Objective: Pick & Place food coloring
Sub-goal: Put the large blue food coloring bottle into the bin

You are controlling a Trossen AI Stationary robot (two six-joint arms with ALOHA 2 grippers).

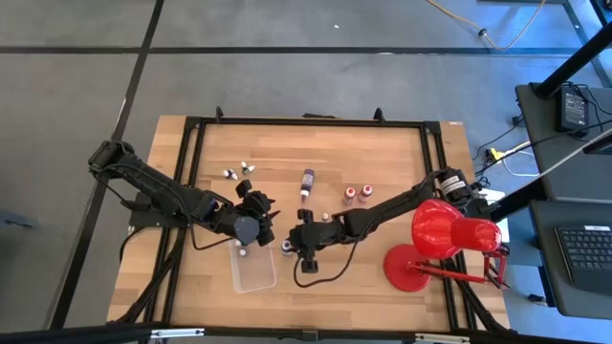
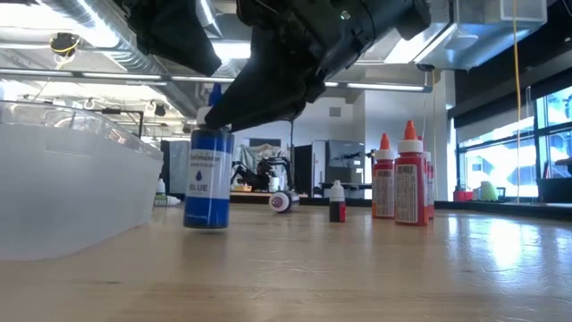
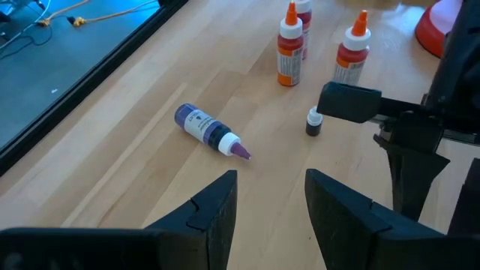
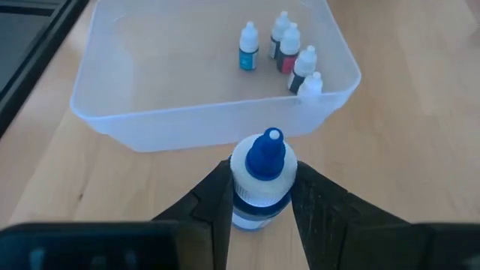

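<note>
two grippers meet near the centre of the high view. right gripper (image 4: 259, 199), lower centre of its wrist picture, is clamped on a blue food coloring bottle (image 4: 260, 180) with a blue tip and white collar, held upright. in the low view the same bottle, labelled blue, appears left of centre just beside the wall of the clear plastic tray (image 2: 63, 179); whether its base touches the wooden table (image 2: 357, 277) cannot be told. left gripper (image 3: 270, 206), bottom centre of its wrist picture, has its fingers parted and holds nothing.

five small dropper bottles (image 4: 281, 49) stand together in the tray's upper right part in the right wrist picture, one with a blue label, the others dark-bodied or white.

on the bare table: a purple bottle (image 3: 210, 131) lies on its side, centre left of the left wrist picture; three red bottles (image 3: 289, 45) with orange tips stand at upper centre; a tiny black bottle (image 3: 313, 122) stands near them. further small bottles (image 1: 239, 170) lie upper left of centre in the high view. a red desk lamp (image 1: 435, 239) occupies the right.
</note>
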